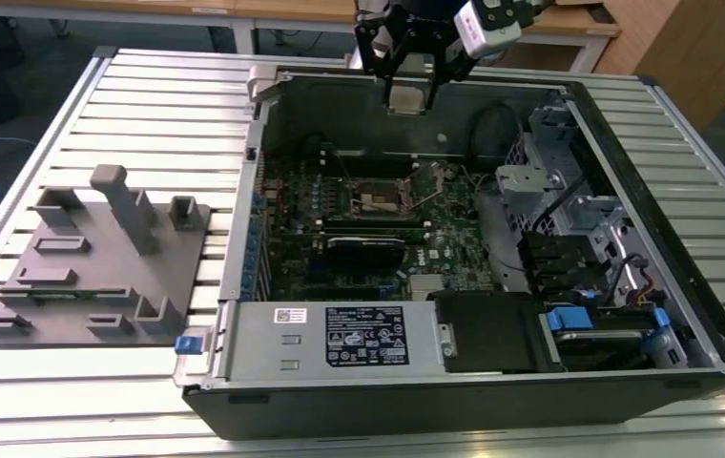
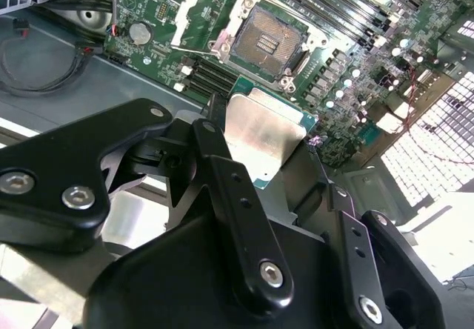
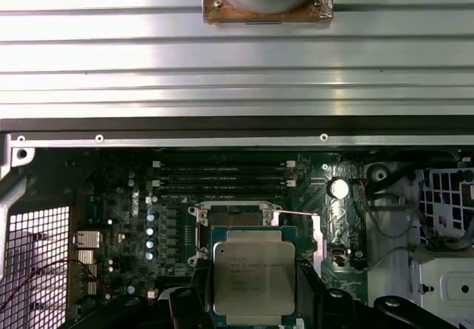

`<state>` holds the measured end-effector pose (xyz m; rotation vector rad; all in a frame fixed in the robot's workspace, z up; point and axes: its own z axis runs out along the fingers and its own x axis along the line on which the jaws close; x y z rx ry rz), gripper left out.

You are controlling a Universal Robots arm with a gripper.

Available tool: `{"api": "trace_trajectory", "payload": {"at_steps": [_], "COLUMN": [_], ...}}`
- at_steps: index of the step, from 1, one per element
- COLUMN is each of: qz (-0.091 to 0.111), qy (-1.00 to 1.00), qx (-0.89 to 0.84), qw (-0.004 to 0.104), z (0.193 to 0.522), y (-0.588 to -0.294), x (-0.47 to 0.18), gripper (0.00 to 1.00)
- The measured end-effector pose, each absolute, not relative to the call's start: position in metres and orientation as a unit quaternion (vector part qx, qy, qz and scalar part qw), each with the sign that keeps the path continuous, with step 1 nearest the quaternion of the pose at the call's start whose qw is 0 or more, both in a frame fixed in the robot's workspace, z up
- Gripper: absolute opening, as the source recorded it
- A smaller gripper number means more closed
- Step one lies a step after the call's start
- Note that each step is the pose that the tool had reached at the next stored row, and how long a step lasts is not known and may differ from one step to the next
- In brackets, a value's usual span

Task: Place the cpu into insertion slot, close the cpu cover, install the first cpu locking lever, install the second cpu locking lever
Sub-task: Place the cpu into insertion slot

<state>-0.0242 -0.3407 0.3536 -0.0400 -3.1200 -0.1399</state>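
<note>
So, the chip [image 2: 263, 136] is held in the gripper [image 2: 264, 142], pinched by two opposite edges with the jaws about half open around it. Its dull metal top can be seen plainly in both wrist views. In the exterior view the gripper [image 1: 407, 91] is seen hanging over the far side of the open computer case [image 1: 465, 415]. The chip [image 1: 407, 97] is carried at its tip, well above the green board [image 1: 452, 248], with nothing touched by it. The socket [image 1: 382, 196] is found around the middle of the board, nearer than the gripper and well apart from the chip. In the second wrist view the socket [image 2: 268, 41] is shown bare with its dark centre exposed, and the cover plate [image 2: 191, 19] is swung up off it, standing along one side. In the first wrist view the chip [image 3: 254, 281] is seen in front of the socket [image 3: 237, 221], so part of the socket is hidden from that camera. The silver power supply box [image 1: 331, 339] is seated along the near side of the case. A grey plastic fixture [image 1: 95, 258] is laid on the slatted table [image 1: 146, 95], off to the exterior view's left of the case.
</note>
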Motion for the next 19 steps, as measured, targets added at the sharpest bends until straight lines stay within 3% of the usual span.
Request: {"api": "trace_trajectory", "payload": {"at_steps": [19], "qz": [-0.045], "qy": [-0.999], "qx": [-0.013], "qw": [0.009], "z": [0.3448], "y": [-0.3407], "x": [-0.0242], "gripper": [0.54]}}
